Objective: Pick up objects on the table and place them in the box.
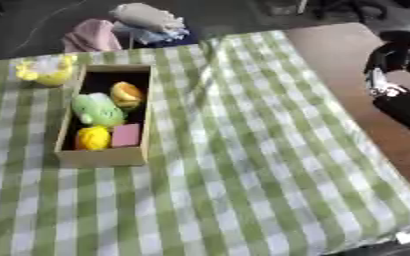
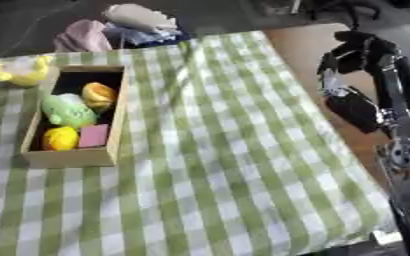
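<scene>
Nearest the camera, the green checked tablecloth (image 1: 243, 190) is lying bare. Further back the box (image 1: 103, 156) is holding a green soft toy (image 1: 97, 111), an orange piece (image 1: 126, 95), a yellow piece (image 1: 92, 138) and a pink block (image 1: 125, 135). A yellow toy (image 1: 47, 71) is sitting just outside the box's far corner; it is looking light and soft, best taken around its body. The right hand (image 2: 353, 107) is hanging at the table's right edge, holding nothing, though I cannot tell how its fingers are set
</scene>
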Controlling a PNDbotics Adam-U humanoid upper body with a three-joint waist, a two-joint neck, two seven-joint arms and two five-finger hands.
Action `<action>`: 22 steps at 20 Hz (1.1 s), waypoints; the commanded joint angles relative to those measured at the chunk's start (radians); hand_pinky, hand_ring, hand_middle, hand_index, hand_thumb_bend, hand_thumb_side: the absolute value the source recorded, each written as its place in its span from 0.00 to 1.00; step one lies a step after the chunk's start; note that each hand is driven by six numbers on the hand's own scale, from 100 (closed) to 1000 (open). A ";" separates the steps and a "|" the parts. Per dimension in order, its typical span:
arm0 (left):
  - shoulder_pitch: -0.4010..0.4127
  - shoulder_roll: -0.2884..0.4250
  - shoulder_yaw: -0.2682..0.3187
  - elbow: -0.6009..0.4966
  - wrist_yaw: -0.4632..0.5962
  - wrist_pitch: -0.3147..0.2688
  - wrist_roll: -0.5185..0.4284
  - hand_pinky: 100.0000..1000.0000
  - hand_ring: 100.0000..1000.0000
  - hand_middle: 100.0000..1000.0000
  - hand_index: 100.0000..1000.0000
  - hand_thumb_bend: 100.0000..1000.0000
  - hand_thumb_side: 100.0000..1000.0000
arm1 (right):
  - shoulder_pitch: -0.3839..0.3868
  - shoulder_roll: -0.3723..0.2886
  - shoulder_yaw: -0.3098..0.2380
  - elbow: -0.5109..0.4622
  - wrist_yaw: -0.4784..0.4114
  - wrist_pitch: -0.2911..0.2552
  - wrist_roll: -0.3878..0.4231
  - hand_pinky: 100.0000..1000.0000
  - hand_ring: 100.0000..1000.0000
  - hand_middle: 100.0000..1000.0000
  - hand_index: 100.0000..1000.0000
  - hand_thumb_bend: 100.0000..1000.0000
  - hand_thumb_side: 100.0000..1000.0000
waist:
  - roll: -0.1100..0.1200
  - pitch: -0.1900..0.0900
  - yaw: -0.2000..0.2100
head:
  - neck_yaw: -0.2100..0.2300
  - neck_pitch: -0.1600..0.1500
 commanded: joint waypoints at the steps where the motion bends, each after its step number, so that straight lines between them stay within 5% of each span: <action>1: -0.050 0.037 -0.003 0.102 -0.087 -0.007 -0.018 0.78 0.77 0.80 0.89 0.27 0.32 | -0.001 -0.011 -0.016 -0.043 0.006 -0.013 -0.011 0.55 0.53 0.54 0.75 0.00 0.37 | 0.008 -0.033 -0.018 | 0.046 -0.003; 2: -0.064 0.029 -0.004 0.137 -0.109 -0.010 -0.019 0.78 0.77 0.80 0.89 0.29 0.32 | 0.000 -0.011 -0.017 -0.049 0.008 -0.016 -0.012 0.55 0.53 0.54 0.75 0.00 0.43 | 0.007 -0.033 -0.030 | 0.061 -0.004; 12: -0.108 0.025 0.022 0.374 -0.292 0.003 0.063 0.80 0.81 0.84 0.90 0.43 0.33 | -0.020 0.000 -0.011 -0.065 -0.014 -0.023 -0.011 0.55 0.52 0.52 0.74 0.00 0.36 | 0.004 -0.005 -0.161 | 0.240 -0.055; 22: -0.091 0.019 0.047 0.456 -0.346 0.025 0.066 0.79 0.81 0.84 0.90 0.52 0.44 | -0.031 0.016 -0.002 -0.060 -0.033 -0.024 -0.013 0.54 0.52 0.51 0.74 0.00 0.37 | 0.027 0.032 -0.213 | 0.356 -0.099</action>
